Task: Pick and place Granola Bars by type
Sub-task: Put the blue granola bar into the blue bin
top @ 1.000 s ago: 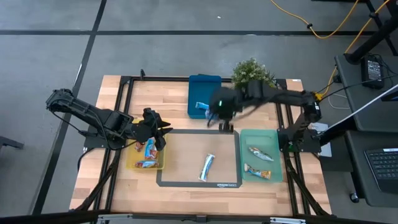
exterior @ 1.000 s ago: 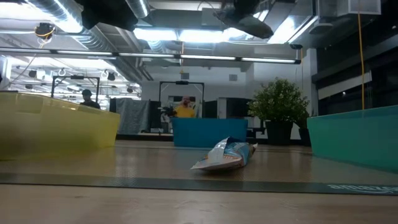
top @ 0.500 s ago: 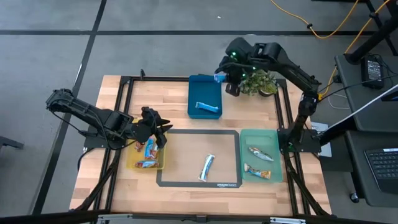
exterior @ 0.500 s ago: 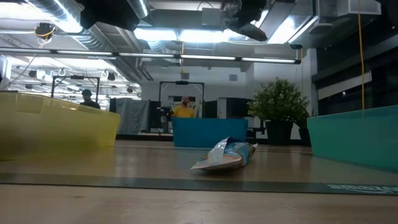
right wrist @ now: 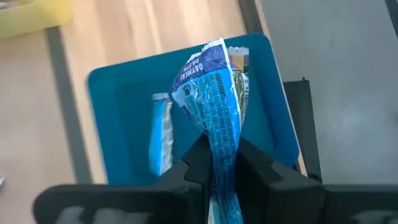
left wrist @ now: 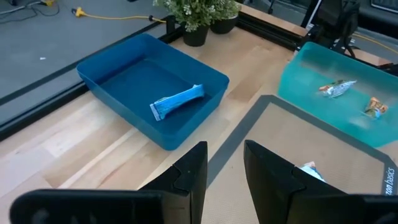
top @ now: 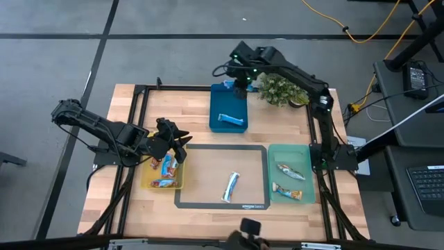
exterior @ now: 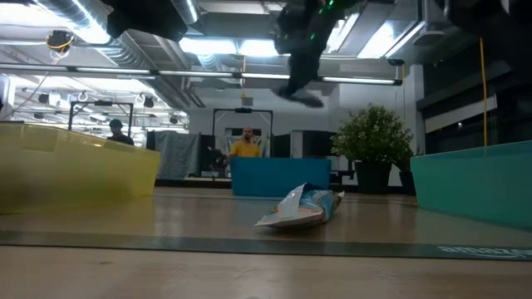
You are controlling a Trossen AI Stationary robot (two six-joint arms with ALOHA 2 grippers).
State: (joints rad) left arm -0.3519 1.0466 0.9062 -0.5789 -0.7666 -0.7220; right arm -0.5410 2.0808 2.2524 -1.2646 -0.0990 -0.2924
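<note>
Nearest, one blue-and-white granola bar point(top: 231, 187) left on the grey mat point(top: 208, 201). Flanking: three bars in the yellow tray point(top: 147, 184) under the left gripper point(top: 177, 141), fingers parted and empty; two in the green tray point(top: 305, 198). Farthest, right gripper point(right wrist: 217, 162) clamped on a blue bar point(right wrist: 214, 93) above the blue tray point(top: 216, 94), beside one bar point(top: 229, 119) inside; ample room there.

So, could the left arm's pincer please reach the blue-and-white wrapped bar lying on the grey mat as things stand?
Probably yes: the left pincer hovers open beside the mat, and nothing covers the bar.
</note>
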